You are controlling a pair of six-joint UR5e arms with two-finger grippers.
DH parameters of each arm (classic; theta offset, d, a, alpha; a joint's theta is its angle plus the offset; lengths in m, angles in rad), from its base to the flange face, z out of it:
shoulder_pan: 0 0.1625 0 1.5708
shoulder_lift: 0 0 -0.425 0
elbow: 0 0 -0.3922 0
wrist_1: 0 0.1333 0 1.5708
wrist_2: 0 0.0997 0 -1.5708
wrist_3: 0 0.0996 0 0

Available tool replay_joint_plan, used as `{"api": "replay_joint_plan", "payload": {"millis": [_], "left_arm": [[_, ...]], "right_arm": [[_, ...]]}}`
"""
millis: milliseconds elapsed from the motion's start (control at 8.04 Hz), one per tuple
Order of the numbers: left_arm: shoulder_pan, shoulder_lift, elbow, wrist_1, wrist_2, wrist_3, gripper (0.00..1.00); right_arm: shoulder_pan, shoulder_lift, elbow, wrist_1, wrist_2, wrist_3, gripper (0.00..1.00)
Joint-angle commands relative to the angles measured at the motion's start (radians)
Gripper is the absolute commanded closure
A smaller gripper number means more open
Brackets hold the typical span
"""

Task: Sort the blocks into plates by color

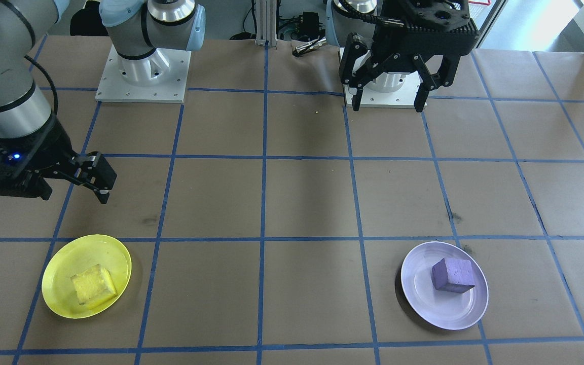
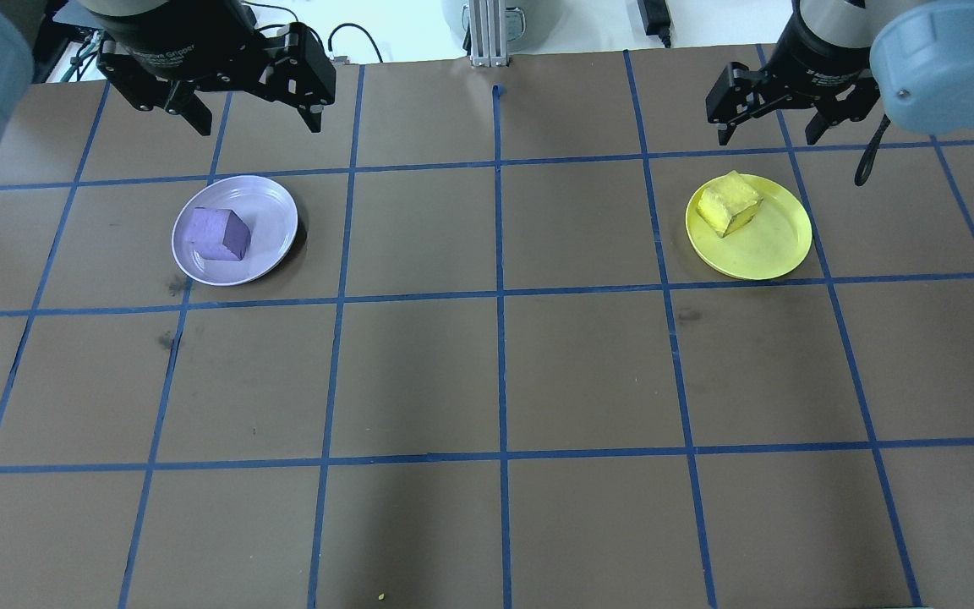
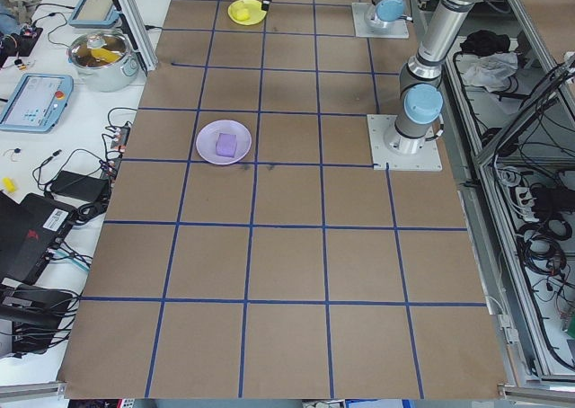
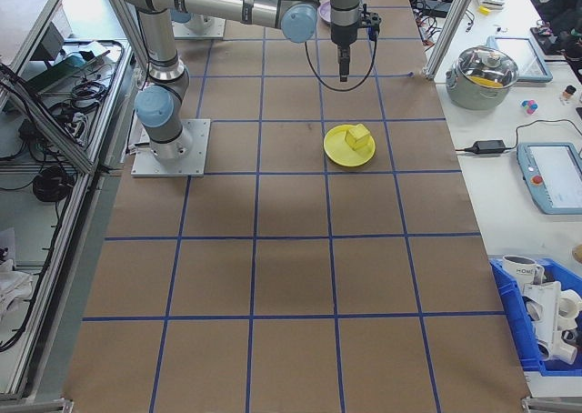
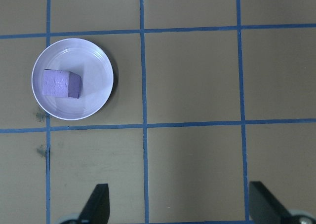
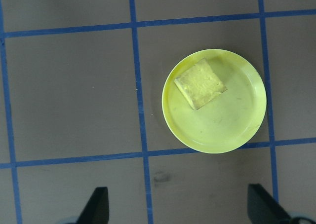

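Observation:
The purple block (image 2: 218, 234) lies in the lavender plate (image 2: 271, 203), left of the plate's middle in the left wrist view, where the block (image 5: 60, 83) and plate (image 5: 96, 66) show from above. My left gripper (image 2: 257, 118) hangs open and empty, high above the table and back from that plate. The yellow block (image 2: 728, 203) rests in the yellow plate (image 2: 774, 245), toward its rim; the right wrist view shows the block (image 6: 200, 83) and plate (image 6: 232, 125). My right gripper (image 2: 770, 127) is open and empty, raised just behind the yellow plate.
Brown paper with a blue tape grid covers the table. The two arm bases (image 1: 142, 76) (image 1: 383, 86) stand at the robot's edge. A metal pot (image 3: 103, 53) and tablets sit on a side bench beyond the table's end.

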Motion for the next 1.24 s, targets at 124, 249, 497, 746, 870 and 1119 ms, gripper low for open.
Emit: {"api": "replay_joint_plan", "payload": {"millis": [124,249,497,746,870,1119], "left_arm": [[0.000,0.000,-0.001,-0.001,0.000,0.000,0.00],[0.000,0.000,0.000,-0.001,0.000,0.000,0.00],[0.002,0.006,-0.001,-0.004,0.000,0.002,0.00],[0.002,0.008,-0.001,-0.005,0.000,0.000,0.00],[0.002,0.010,-0.001,-0.005,0.000,0.000,0.00],[0.002,0.010,-0.001,-0.005,0.000,0.000,0.00]], "right_arm": [[0.126,-0.060,0.002,0.047,0.000,0.086,0.00],[0.127,-0.060,0.002,0.074,-0.002,0.073,0.00],[0.127,-0.048,0.002,0.097,-0.016,0.076,0.00],[0.125,-0.057,0.002,0.094,-0.002,0.081,0.00],[0.125,-0.060,0.000,0.088,0.003,0.081,0.00],[0.125,-0.060,0.000,0.086,-0.013,0.078,0.00]]}}
